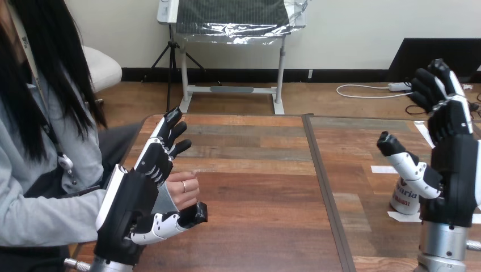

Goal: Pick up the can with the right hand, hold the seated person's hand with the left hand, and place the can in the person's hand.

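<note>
The left hand (131,205) is raised at the near left of the bench (258,192), released, with its fingers straight and pointing up and its thumb stretched out low to the right. The person's hand (186,191) sits between those fingers and the thumb, by the palm; none of them curl round it. At the near right, the right hand (457,170) is also released, its fingers up and its thumb pointing left. The can (404,199) stands upright on the bench just behind it, partly hidden by it.

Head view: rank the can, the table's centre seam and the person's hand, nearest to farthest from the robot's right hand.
1. can: right beside the right hand, under its thumb.
2. centre seam: mid-table.
3. person's hand: far left, by the left hand.
</note>
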